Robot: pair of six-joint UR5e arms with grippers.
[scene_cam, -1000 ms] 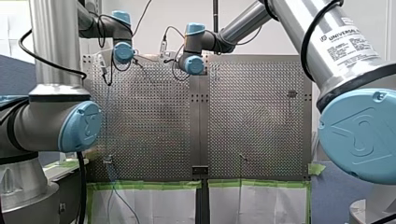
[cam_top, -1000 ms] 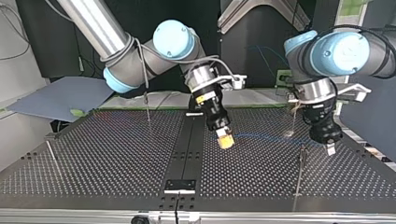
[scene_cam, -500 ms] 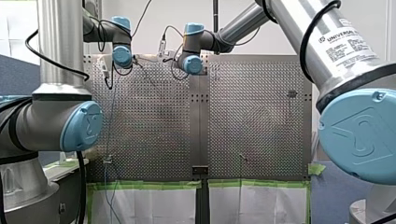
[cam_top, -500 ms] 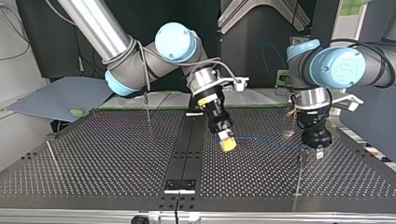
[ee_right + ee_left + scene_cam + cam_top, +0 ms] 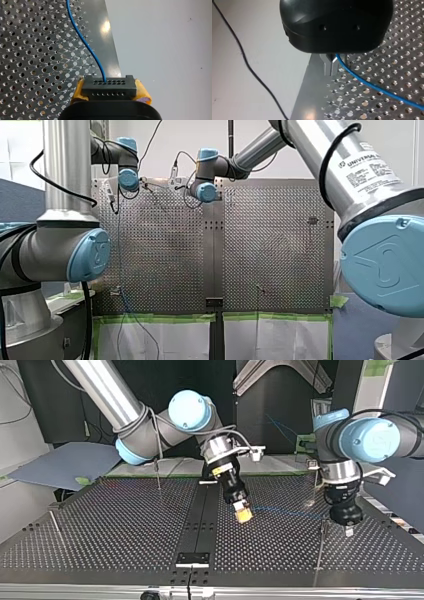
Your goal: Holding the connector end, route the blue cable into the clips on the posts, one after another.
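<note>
My right tool point(image 5: 110, 90) pinches the black connector point(image 5: 109, 86) of the blue cable point(image 5: 82, 40). The cable runs out from under my left tool point(image 5: 335, 66) (its grip cannot be told).

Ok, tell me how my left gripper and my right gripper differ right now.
My right gripper has yellow pads; my left gripper, bare metal fingers. My right gripper clamps the black connector; my left gripper pinches the blue cable itself. My right gripper leans; my left gripper points nearly straight down. Both are shut.
</note>
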